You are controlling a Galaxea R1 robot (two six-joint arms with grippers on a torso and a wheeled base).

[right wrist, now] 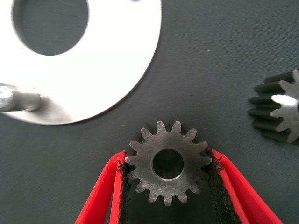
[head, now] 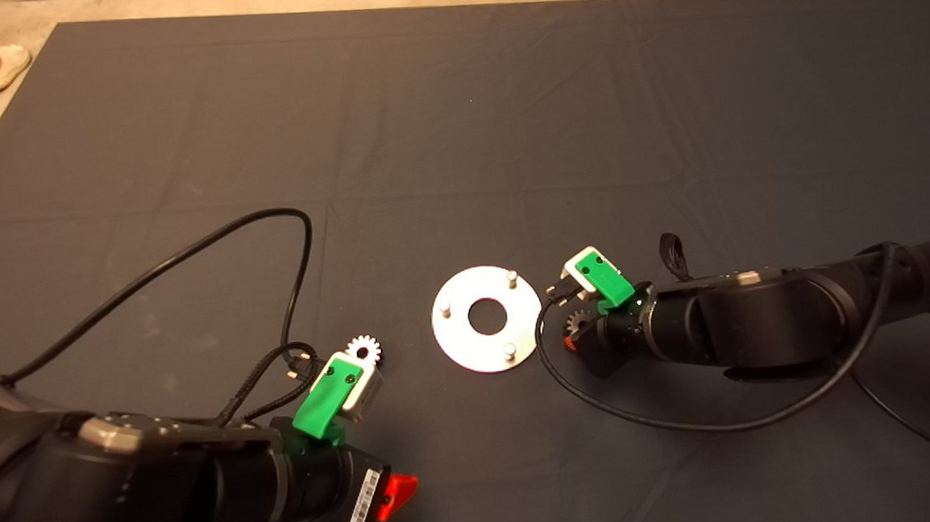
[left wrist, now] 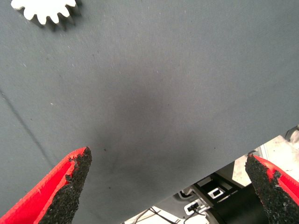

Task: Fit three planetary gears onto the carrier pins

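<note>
The shiny disc (head: 458,338) lies on the mat with three bare carrier pins, one at the far side (head: 511,275), one at the left (head: 446,310), one at the near side (head: 509,350). My right gripper (right wrist: 167,161) is shut on a dark steel gear (right wrist: 167,163) just right of the disc (right wrist: 107,70); that gear also shows in the head view (head: 578,321). A second dark gear (right wrist: 278,112) lies beside it. The bright silver gear (head: 364,349) lies left of the disc. My left gripper (left wrist: 168,163) is open and empty, short of the silver gear (left wrist: 46,9).
Black cables (head: 685,425) loop over the mat from the left arm (head: 295,247) and the right arm. A person's foot in a light shoe (head: 5,67) stands on the floor past the mat's far left corner.
</note>
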